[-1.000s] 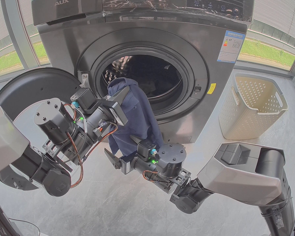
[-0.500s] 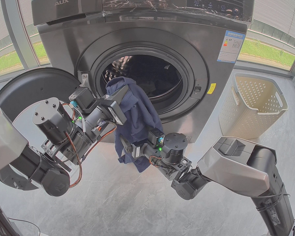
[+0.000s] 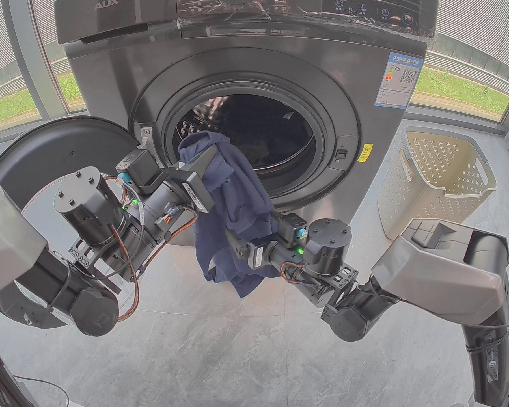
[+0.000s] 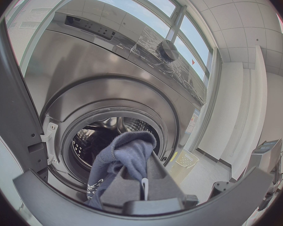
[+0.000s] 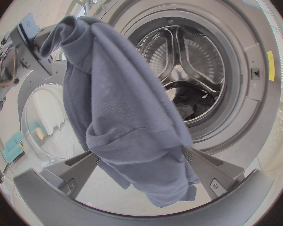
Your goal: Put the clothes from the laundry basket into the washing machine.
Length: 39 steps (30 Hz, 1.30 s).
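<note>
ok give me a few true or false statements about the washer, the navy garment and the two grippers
1. The washing machine door is open. True.
2. The left gripper holds the navy garment in front of the drum opening. True.
3. The laundry basket stands to the robot's left of the machine. False: it stands to the machine's right.
4. The drum is empty. False: dark clothes lie in it.
5. The right gripper is open, with one finger on either side of the garment's lower part. True.
</note>
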Tool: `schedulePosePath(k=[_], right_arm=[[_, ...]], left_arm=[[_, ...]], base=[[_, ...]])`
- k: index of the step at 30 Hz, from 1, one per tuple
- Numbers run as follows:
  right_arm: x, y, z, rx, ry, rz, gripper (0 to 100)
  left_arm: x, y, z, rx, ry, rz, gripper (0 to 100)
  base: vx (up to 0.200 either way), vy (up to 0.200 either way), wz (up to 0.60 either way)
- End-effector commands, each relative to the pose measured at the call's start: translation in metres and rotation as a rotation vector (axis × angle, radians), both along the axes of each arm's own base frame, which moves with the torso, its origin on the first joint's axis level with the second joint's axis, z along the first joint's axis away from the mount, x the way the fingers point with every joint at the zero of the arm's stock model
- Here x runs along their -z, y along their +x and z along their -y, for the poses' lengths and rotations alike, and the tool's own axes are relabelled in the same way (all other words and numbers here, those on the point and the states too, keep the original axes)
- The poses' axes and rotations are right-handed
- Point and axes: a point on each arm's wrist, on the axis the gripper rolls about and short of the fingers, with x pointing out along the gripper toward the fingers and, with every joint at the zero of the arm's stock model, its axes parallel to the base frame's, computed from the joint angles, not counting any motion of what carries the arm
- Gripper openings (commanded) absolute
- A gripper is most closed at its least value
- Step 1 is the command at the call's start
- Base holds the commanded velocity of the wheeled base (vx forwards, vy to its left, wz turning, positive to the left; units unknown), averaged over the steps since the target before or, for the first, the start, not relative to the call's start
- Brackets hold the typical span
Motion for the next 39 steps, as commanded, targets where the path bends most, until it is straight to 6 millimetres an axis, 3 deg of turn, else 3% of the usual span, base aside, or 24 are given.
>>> schedulePosePath(k=[1, 6, 7, 24, 25, 39], right_arm=[[-0.017, 0.002, 0.014, 0.027, 0.016, 0.019, 100], [-0.015, 0.007, 0.018, 0.041, 0.018, 0.02, 100], [-0.015, 0.007, 0.018, 0.041, 0.018, 0.02, 0], [-0.018, -0.011, 0.019, 0.016, 0.006, 0.004, 0], [-0.019, -0.016, 0.021, 0.01, -0.003, -0.005, 100], [-0.009, -0.033, 0.012, -0.049, -0.042, -0.037, 100]], left_arm=[[-0.001, 0.0, -0.001, -0.002, -0.001, 0.002, 0], [-0.001, 0.0, -0.001, -0.002, -0.001, 0.002, 0], [-0.001, 0.0, -0.001, -0.002, -0.001, 0.002, 0], [-0.001, 0.001, -0.001, -0.002, -0.001, 0.003, 0], [-0.002, 0.001, -0.001, -0.004, -0.003, 0.006, 0], [-0.003, 0.001, -0.001, -0.005, -0.006, 0.011, 0]], base=[[0.0, 0.0, 0.0], [0.0, 0.0, 0.0], [0.0, 0.0, 0.0], [0.0, 0.0, 0.0], [0.0, 0.0, 0.0], [0.0, 0.0, 0.0]])
